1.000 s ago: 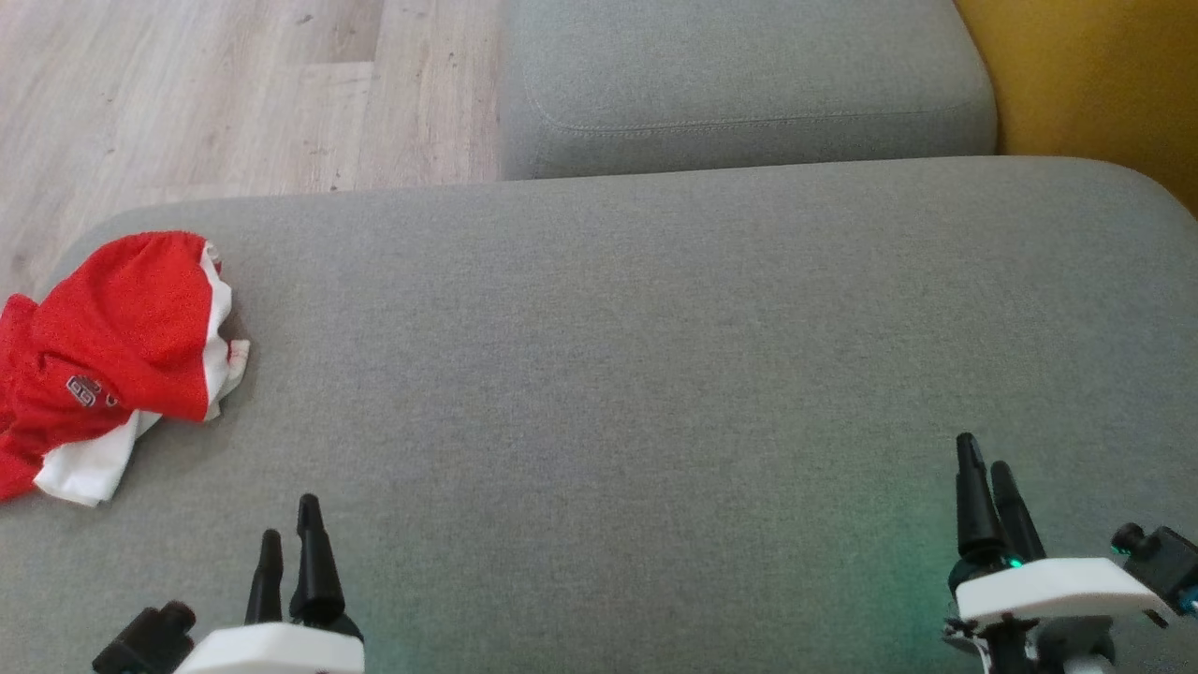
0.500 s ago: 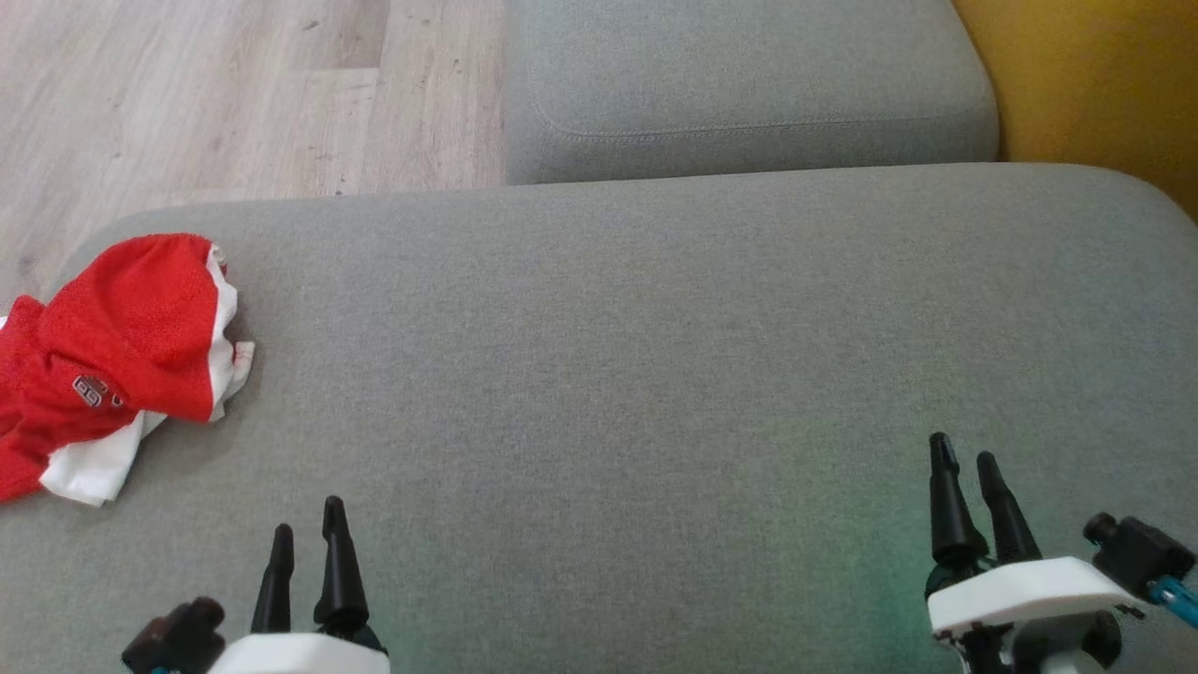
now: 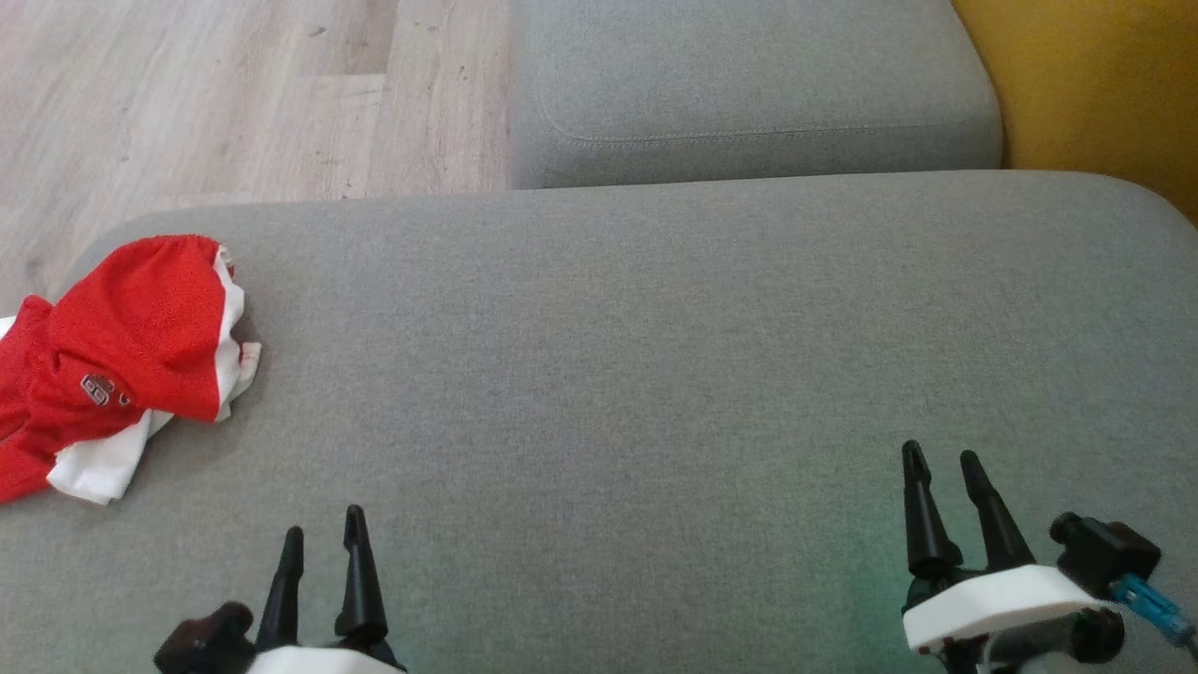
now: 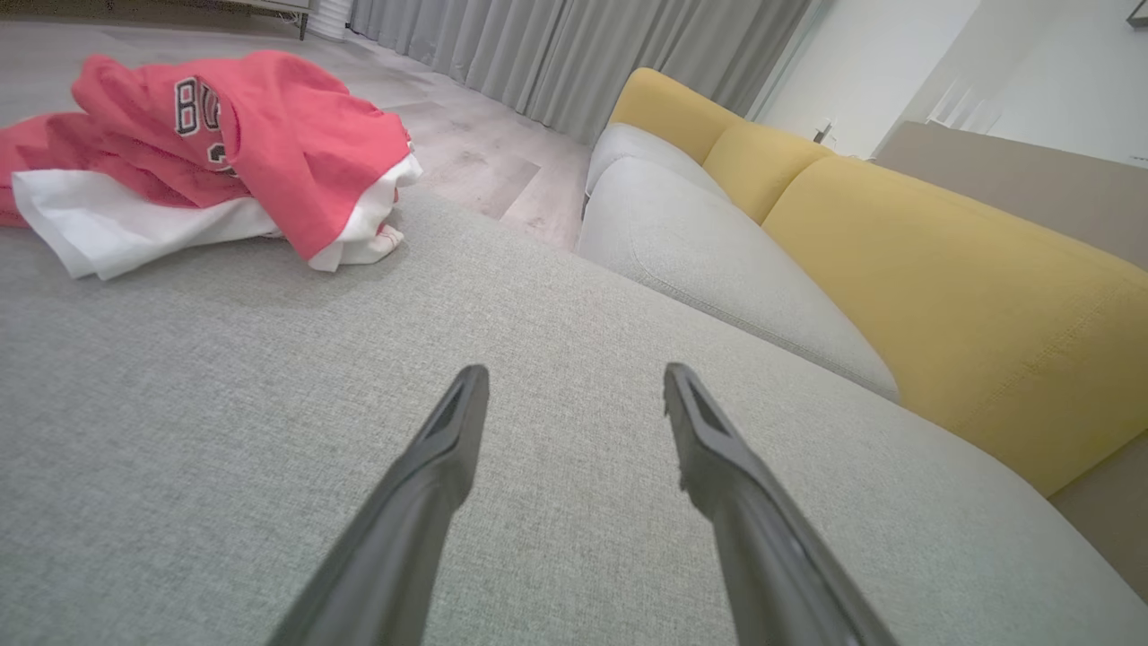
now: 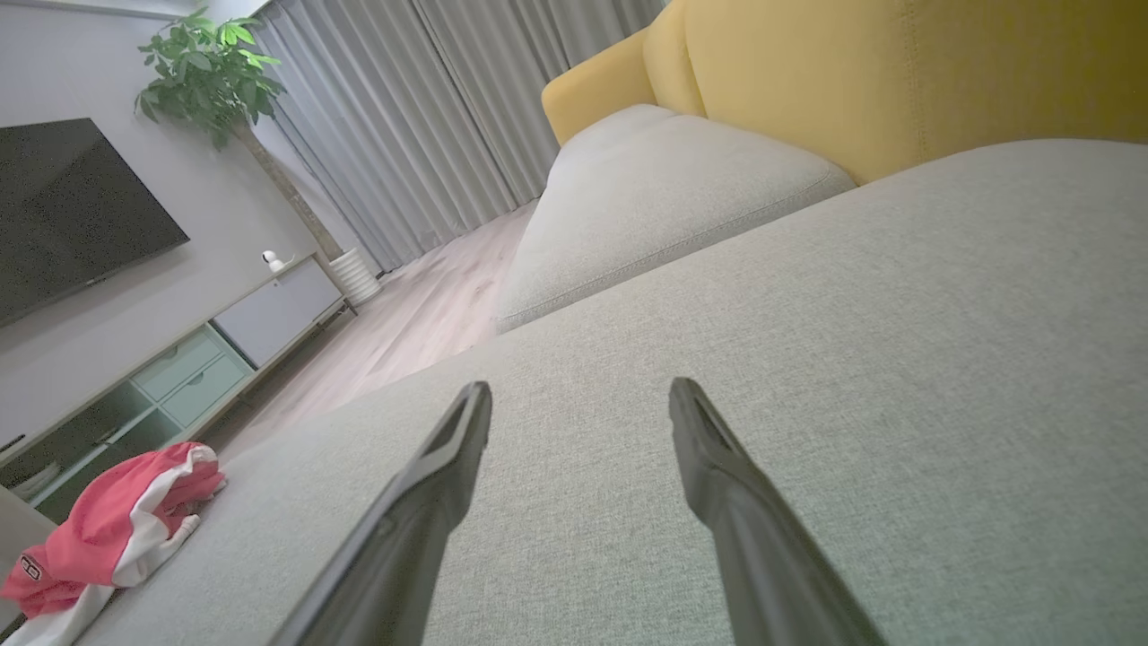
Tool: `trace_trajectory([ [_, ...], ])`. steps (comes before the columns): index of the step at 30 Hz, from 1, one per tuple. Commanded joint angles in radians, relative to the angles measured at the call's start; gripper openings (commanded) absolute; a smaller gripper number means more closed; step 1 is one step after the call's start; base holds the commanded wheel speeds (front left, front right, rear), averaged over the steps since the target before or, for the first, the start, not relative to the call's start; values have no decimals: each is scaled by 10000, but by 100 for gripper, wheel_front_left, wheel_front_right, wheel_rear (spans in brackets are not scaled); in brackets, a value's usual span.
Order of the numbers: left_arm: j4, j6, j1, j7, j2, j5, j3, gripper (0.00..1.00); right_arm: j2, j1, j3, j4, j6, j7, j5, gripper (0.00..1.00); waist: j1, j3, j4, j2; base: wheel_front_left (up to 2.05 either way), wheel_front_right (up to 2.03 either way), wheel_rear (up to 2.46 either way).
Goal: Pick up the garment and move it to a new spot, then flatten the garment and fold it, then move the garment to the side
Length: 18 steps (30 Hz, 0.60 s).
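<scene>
Both pincers have edged inward since a second ago: the left gripper [image 3: 324,522] and right gripper [image 3: 940,452] hover near, jaws spread and empty, over the grey seat cushion [image 3: 599,374]. Well to the left, at the cushion's edge, lies the garment [image 3: 131,346], a crumpled red-and-white jersey; likely soft, light, floppy, best pinched at a raised red fold.
</scene>
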State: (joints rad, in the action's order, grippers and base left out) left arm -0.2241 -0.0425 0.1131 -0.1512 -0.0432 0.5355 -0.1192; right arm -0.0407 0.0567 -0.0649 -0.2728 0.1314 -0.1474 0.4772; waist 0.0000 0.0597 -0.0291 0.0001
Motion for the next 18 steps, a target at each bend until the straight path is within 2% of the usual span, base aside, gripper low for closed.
trace_trajectory([
  [1, 302, 51, -160, -128, -55, -283, 156, 100, -75, -153, -259, 292, -5, -172, -302, 100, 0, 6, -10, -1, 0, 0, 0],
  [18, 71, 290, 30, -662, -63, -2088, 83, 100, -86, -77, -723, 52, -7, -703, -2591, 100, 0, 164, -93, -1, 0, 0, 0],
])
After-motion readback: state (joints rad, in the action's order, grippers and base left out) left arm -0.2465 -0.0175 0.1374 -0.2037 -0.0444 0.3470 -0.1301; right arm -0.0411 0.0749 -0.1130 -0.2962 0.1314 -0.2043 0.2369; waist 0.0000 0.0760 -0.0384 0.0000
